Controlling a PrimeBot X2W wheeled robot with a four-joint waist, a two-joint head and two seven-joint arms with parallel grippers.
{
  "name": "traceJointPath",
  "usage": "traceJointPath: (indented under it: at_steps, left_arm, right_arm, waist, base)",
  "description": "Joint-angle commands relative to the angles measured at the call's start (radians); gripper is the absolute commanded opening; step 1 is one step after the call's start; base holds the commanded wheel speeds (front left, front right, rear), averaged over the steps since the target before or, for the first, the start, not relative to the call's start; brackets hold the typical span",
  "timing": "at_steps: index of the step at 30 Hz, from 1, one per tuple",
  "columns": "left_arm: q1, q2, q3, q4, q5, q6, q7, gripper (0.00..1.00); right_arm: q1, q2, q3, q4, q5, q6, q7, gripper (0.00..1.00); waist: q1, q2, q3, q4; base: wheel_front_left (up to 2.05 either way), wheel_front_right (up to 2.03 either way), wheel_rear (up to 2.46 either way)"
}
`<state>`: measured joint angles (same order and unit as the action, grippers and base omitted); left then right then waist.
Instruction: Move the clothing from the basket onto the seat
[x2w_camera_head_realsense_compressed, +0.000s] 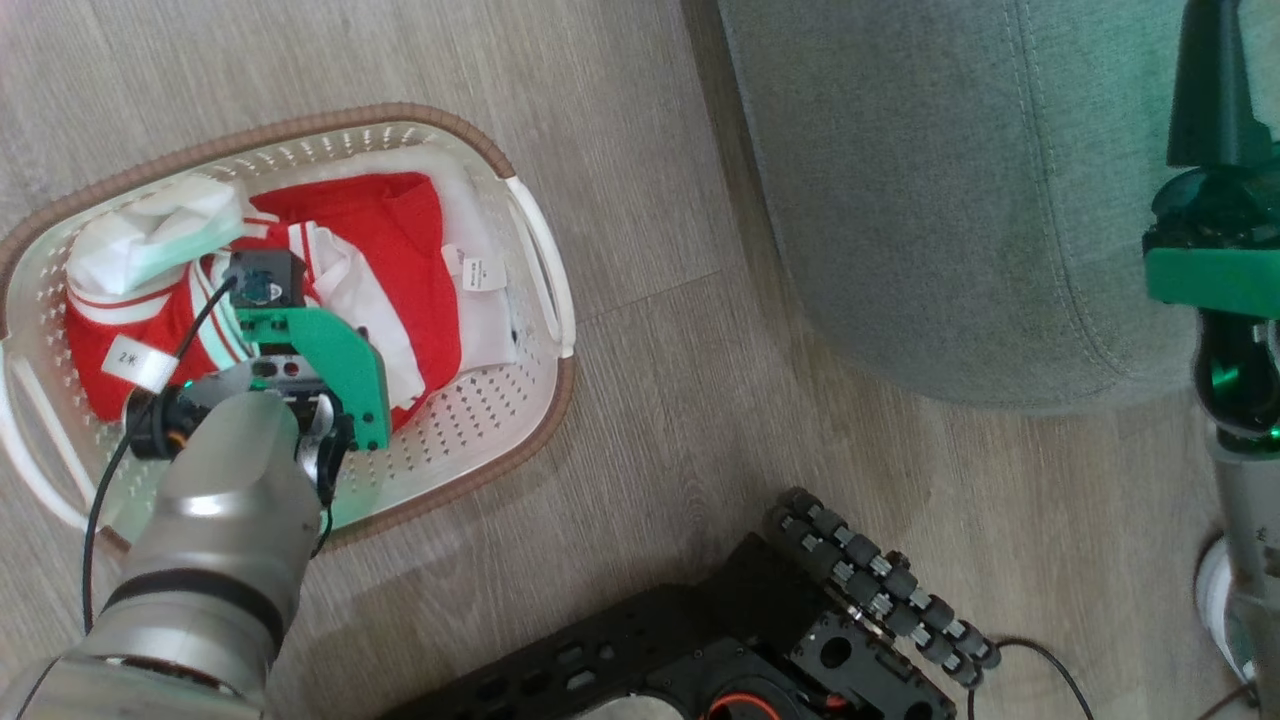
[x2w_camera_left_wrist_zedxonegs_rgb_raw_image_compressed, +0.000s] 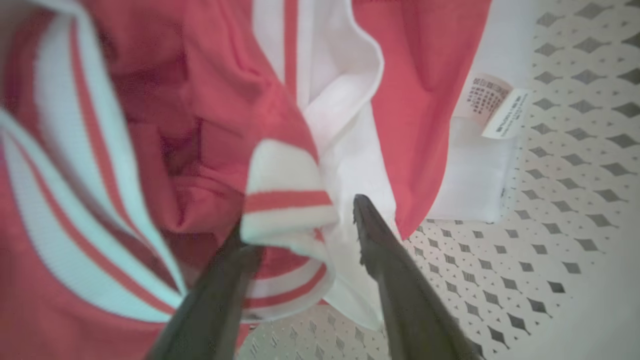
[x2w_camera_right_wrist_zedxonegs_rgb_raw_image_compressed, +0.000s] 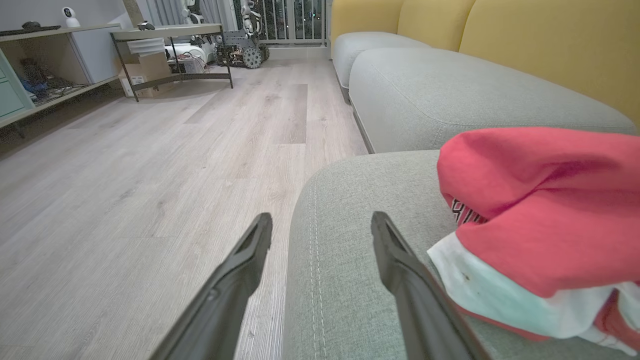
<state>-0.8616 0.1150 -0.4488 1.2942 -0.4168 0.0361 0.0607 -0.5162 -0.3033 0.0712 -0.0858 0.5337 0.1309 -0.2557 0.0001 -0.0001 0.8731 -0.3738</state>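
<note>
- Clothing (x2w_camera_head_realsense_compressed: 400, 260): one red garment with white stripes lies crumpled inside the basket (x2w_camera_head_realsense_compressed: 480, 410). The basket stands on the wooden floor (x2w_camera_head_realsense_compressed: 650, 150), near the seat (x2w_camera_head_realsense_compressed: 900, 200).
- Second garment (x2w_camera_right_wrist_zedxonegs_rgb_raw_image_compressed: 540, 200): red with white trim, it lies bunched on the seat. In the right wrist view it is to the right of the right gripper.
- Left gripper (x2w_camera_left_wrist_zedxonegs_rgb_raw_image_compressed: 299, 220): it reaches down into the basket. The jaws stand apart and straddle a striped cuff (x2w_camera_left_wrist_zedxonegs_rgb_raw_image_compressed: 285, 170) of the clothing. The cuff covers one fingertip, and the jaws are not clamped on it.
- Right gripper (x2w_camera_right_wrist_zedxonegs_rgb_raw_image_compressed: 321, 219): the jaws are spread wide with nothing between them. It hovers at the seat edge, apart from the second garment.
- Care label (x2w_camera_left_wrist_zedxonegs_rgb_raw_image_compressed: 500, 110): white, on a white panel of the clothing, just above the perforated basket floor.
</note>
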Motion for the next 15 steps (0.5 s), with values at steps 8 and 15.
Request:
traceJointPath:
  at_steps: [8,15]
  left_arm:
    - [0.023,0.013,0.013,-0.004,-0.020,-0.009,-0.047,0.00]
    - [0.078,-0.019,0.023,-0.004,-0.053,-0.047,-0.134,0.00]
  right_arm:
    - [0.018,-0.004,0.014,-0.006,0.002,0.000,-0.006,1.00]
    - [0.043,-0.015,0.013,0.007,-0.011,0.000,-0.006,1.00]
  waist:
    - [-0.0001,0.0001,-0.033,0.000]
    - [-0.0001,0.0001,-0.157,0.033]
  base:
    - [0.00,0.00,0.00]
    - [0.00,0.00,0.00]
